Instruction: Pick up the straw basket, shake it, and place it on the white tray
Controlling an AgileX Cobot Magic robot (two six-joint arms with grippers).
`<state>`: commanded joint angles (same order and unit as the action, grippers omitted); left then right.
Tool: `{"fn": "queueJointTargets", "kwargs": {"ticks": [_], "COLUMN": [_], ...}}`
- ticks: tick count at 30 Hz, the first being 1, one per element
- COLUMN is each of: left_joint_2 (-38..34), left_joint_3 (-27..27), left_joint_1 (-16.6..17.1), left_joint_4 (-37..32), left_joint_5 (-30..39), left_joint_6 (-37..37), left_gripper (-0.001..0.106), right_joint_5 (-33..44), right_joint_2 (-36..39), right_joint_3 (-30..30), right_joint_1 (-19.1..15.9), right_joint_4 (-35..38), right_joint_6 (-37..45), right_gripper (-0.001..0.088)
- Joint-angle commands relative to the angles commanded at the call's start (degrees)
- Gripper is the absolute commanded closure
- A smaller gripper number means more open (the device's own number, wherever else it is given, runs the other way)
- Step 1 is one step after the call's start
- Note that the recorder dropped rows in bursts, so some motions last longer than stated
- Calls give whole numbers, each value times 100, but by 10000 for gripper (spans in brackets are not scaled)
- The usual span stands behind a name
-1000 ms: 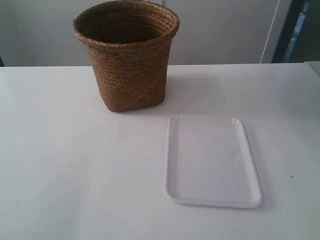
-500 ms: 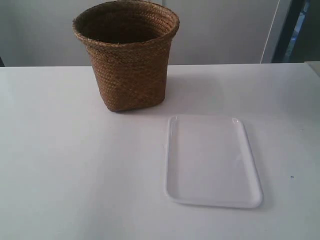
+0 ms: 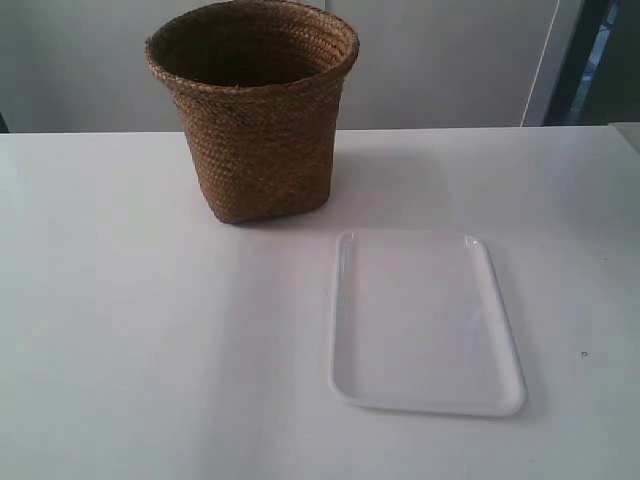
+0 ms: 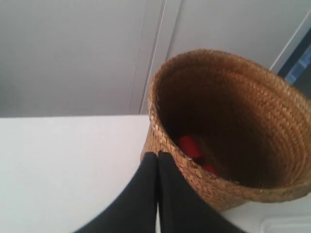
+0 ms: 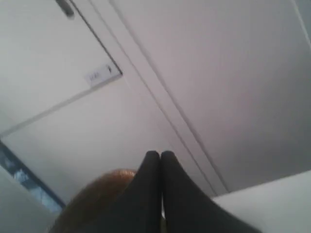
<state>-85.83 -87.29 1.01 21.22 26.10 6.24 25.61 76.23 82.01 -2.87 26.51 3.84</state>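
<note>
Short of the straw basket (image 4: 243, 111), left tool (image 4: 157, 156) tips pressed together, right tool (image 5: 161, 154) likewise closed, white tray (image 3: 427, 320) near basket.

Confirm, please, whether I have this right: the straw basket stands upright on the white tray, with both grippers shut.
Not quite: the straw basket stands upright on the table, apart from the white tray, as the exterior view shows. The left gripper and right gripper are indeed shut.
</note>
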Motion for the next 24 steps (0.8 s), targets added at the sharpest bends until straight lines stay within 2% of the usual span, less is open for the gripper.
{"fn": "queueJointTargets", "kwargs": {"ticks": [3,5,8,11,15,18,24], "left_joint_2": [-502,-786,-1179,-1500,-1756,-1842,-2009], "left_joint_3": [-624,-1001,-1524,-1908,-2089,-2078,-2078], "left_joint_1": [0,0,0,52,55,55,55], "left_joint_4": [0,0,0,38,63,63,85], "left_joint_5": [660,863,940,968,839,790,824], "left_joint_6": [1,1,-77,-574,-836,-836,-836], "left_gripper": [1053,1053,1053,1053,1053,1053,1053], "right_joint_5": [812,1121,1371,1414,1538,1500,1388], "right_joint_2": [913,1453,2229,2772,3157,3263,3327], "right_joint_3": [909,1398,2056,2472,2724,2734,2710], "right_joint_1": [117,226,404,529,588,588,588], "right_joint_4": [213,380,392,392,875,1292,1077], "right_joint_6": [242,241,241,449,1859,2208,2181], "right_gripper": [868,868,868,868,866,827,728]}}
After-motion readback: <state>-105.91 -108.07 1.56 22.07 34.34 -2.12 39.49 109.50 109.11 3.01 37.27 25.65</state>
